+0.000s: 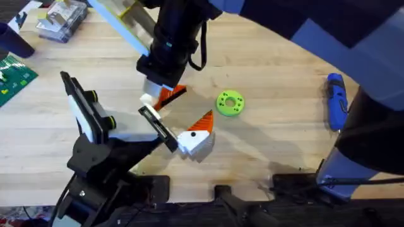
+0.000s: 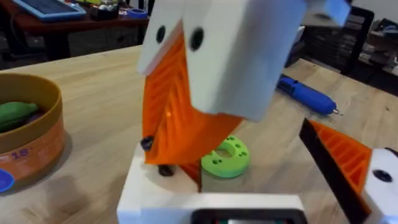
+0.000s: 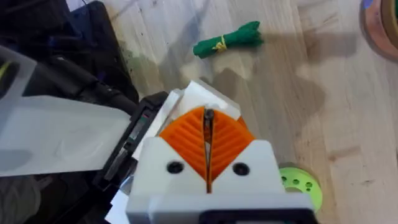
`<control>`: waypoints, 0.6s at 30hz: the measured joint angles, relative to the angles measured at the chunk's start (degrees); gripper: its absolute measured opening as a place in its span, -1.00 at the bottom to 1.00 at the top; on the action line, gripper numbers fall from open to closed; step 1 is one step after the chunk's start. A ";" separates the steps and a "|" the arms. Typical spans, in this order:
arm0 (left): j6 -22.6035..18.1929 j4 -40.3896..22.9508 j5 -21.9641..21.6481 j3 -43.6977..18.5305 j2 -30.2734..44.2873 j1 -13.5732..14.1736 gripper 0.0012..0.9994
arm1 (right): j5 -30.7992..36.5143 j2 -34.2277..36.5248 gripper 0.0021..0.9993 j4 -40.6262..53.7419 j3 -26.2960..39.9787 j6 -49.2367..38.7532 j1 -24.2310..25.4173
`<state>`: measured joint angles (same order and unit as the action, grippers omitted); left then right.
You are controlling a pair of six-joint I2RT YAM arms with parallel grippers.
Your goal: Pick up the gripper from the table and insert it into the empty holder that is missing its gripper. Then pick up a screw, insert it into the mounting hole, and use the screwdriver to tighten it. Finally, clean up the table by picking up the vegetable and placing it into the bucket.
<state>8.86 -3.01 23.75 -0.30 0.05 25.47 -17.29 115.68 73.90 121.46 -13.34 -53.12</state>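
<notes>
A small black screw is pinched between the right gripper's (image 3: pixel 208 143) clenched, ribbed orange pads (image 3: pixel 185 134). The loose gripper's blocky white base sticks out beyond them at the slim black holder (image 1: pixel 159 130), and whether it sits in the slot cannot be made out. The left gripper (image 2: pixel 267 177) stands parted around nothing, its bulky white-and-orange finger (image 2: pixel 351 165) cut off at the edge.

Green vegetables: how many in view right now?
2. One green leafy bundle with a yellow tie lies on the light wooden table; one green pod-like piece sits inside the round orange bucket. Others may be hidden behind the arms.
</notes>
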 joint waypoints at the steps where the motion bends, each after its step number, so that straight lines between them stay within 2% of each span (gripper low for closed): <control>1: 0.00 0.00 0.00 0.00 0.00 0.00 0.99 | 0.03 0.00 -0.99 0.02 -0.01 0.00 -0.02; 18: 0.02 0.00 0.37 0.00 0.00 0.00 0.99 | 0.50 0.00 -0.99 2.36 0.27 -2.62 -0.35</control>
<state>8.88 -3.01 24.12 -0.30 0.05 25.47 -16.80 115.68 76.26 121.73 -15.97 -53.47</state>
